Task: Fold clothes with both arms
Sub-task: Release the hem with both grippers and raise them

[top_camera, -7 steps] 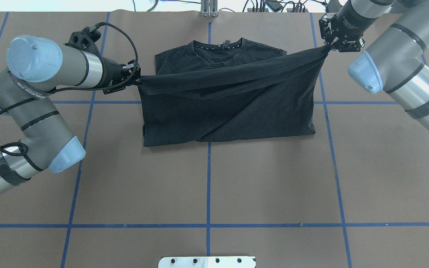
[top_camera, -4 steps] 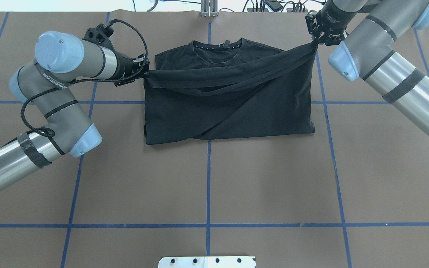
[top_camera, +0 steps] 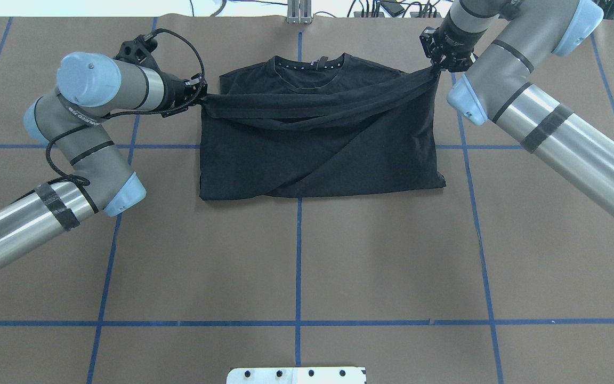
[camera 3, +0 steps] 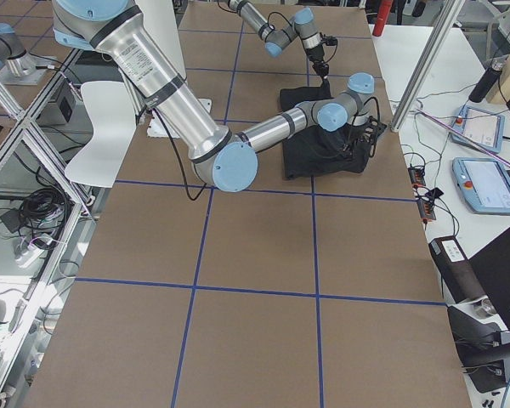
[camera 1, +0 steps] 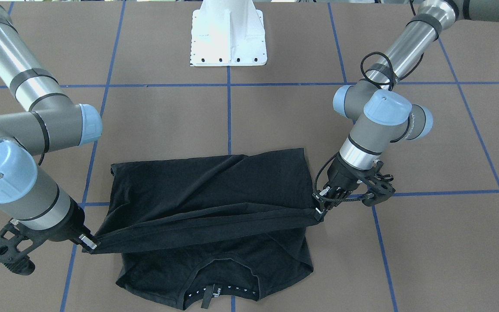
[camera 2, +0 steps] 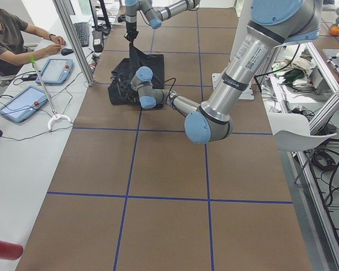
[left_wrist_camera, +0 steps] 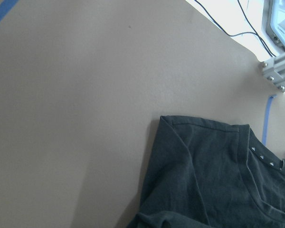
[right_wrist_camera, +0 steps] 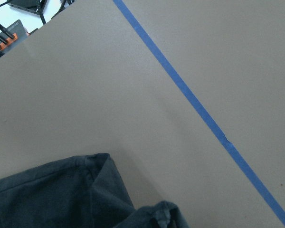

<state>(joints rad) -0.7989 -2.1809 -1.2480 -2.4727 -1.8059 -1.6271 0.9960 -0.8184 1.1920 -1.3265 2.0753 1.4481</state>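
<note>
Pinches one corner of the black T-shirt [top_camera: 317, 154] in the left gripper [top_camera: 202, 100], fingers closed tight on the cloth. Pinches the opposite corner in the right gripper [top_camera: 437, 66], likewise clamped on the fabric. Holds the hem [top_camera: 317, 104] raised between the two as a stretched band, sagging a little in the middle, over the chest of the shirt and just short of the collar [top_camera: 309, 66]. Leaves the rest of the garment lying doubled on the table [top_camera: 296, 256], fold line toward the robot, collar toward the far edge.

Works on brown paper crossed by blue tape lines [top_camera: 298, 266] in a wide grid. Stands on a white pedestal [camera 1: 228, 32] at the robot's side of the table. Faces a metal post [top_camera: 299, 10] and loose cables just past the far edge. Has an operator [camera 2: 11, 34] seated at a white bench along that side, with tablets [camera 2: 22, 104] on it.

Has a broad stretch of brown paper between the shirt's fold and the pedestal, and more beyond each gripper toward the table ends.
</note>
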